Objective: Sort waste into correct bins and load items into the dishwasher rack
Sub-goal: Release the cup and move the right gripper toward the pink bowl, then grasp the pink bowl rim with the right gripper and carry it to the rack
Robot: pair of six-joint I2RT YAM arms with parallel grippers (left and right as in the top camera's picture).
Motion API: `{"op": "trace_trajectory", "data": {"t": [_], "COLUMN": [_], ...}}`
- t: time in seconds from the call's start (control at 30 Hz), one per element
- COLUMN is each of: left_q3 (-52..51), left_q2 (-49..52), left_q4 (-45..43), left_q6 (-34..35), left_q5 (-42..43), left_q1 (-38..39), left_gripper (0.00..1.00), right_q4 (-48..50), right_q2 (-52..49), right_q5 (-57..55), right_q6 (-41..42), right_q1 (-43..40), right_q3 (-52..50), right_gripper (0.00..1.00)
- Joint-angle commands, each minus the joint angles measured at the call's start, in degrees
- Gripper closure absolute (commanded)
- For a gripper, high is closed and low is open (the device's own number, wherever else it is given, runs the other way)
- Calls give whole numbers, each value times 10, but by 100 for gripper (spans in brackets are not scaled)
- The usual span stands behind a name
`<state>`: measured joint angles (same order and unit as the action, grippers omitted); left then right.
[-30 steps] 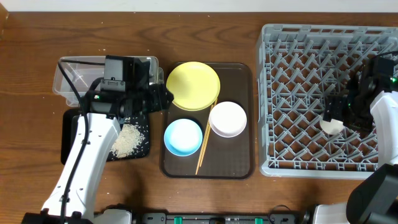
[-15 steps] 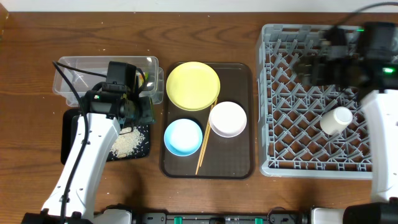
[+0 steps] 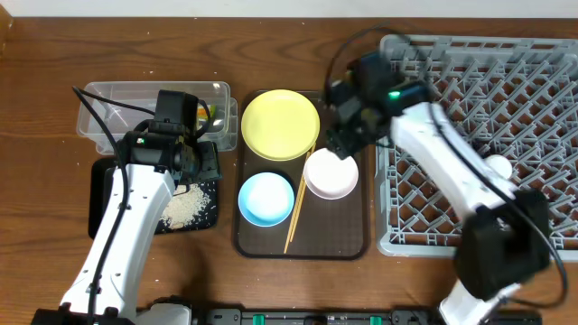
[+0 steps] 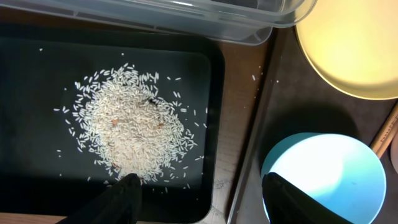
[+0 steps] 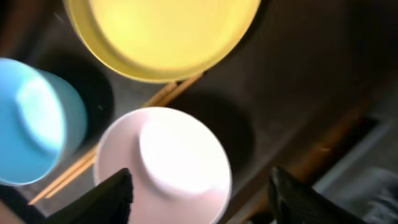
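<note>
My left gripper [image 3: 204, 162] [image 4: 205, 200] is open and empty, above the right end of the flat black tray [image 3: 97, 194] [image 4: 214, 81] that holds loose white rice [image 3: 185, 206] [image 4: 134, 127]. My right gripper [image 3: 337, 140] [image 5: 205, 199] is open and empty, straddling the white bowl [image 3: 330, 173] [image 5: 165, 162] from above. The yellow plate [image 3: 280, 124] [image 5: 161, 31], the light blue bowl [image 3: 265, 199] [image 4: 323, 177] and the chopsticks [image 3: 296, 208] [image 5: 165, 94] lie on the brown serving tray. The pale cup [image 3: 498, 167] lies in the grey dishwasher rack [image 3: 470, 108]. The tissue is not in view.
The clear tub [image 3: 117, 104] [image 4: 186, 12] stands behind the black tray, with a bit of coloured wrapper [image 3: 209, 111] showing by my left arm. The brown serving tray [image 3: 348, 239] sits between the bins and the rack. My right arm stretches across the rack's left edge.
My right gripper let go of the cup in the rack and swung left to above the white bowl. My left gripper drew back from the plate to over the black tray.
</note>
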<state>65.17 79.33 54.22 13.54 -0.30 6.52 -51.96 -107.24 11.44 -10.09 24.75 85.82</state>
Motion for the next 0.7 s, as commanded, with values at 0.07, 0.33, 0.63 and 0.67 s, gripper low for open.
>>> {"op": "trace_trajectory", "data": {"t": [0.07, 0.33, 0.63, 0.67], "left_q3": [0, 0, 0, 0], "left_q2": [-6, -6, -6, -6], "left_q4": [4, 4, 4, 4], "left_q6": [5, 5, 5, 5], "left_q5": [-10, -10, -10, -10], "left_q1": [0, 0, 0, 0], "left_gripper": [34, 34, 34, 34], "right_q4": [-7, -24, -22, -20], "right_q2": [-57, -102, -41, -29], "right_q5": [-42, -56, -171, -171], "right_q6": [28, 28, 64, 64], "right_q1": [8, 8, -10, -16], "right_q3": [-4, -4, 8, 10], "right_gripper": [39, 73, 99, 99]}}
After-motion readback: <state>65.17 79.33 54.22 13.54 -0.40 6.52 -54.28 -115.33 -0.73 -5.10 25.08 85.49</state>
